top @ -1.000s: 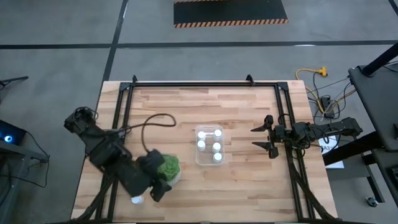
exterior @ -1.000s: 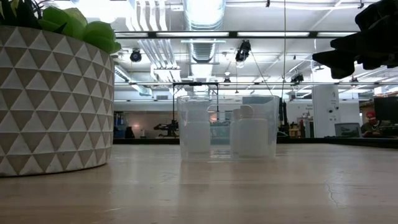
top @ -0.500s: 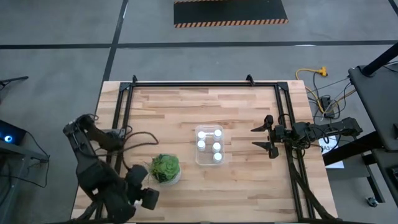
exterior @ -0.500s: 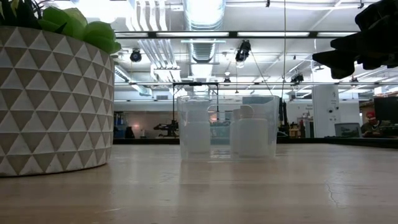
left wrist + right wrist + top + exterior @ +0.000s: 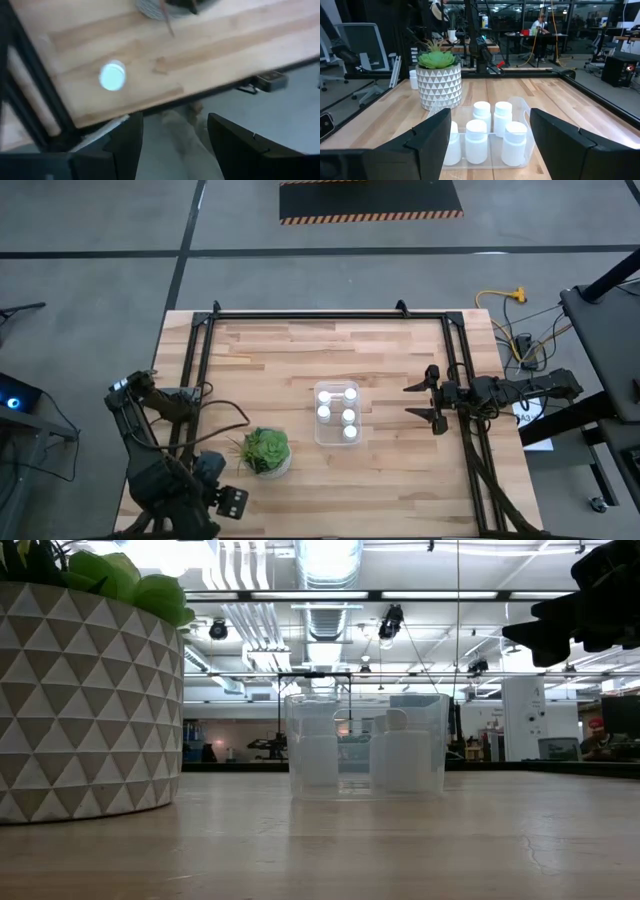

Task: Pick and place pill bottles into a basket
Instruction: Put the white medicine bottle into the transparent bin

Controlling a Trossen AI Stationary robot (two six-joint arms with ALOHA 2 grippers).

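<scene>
High view: five pill bottles (image 5: 337, 412) stand in the clear basket (image 5: 319, 430) mid-bench; right gripper (image 5: 421, 402) waits beside it, empty and parted.

Left wrist view: left gripper (image 5: 172, 145), parted and empty, overhangs the near-left corner above the last bottle (image 5: 112, 76). Light, rigid and slick; grasp its body below the cap.

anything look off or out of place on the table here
One pill bottle stands alone near the table's front-left corner, beyond the potted plant, while five sit in the basket. Nothing looks spilled or tipped.
</scene>
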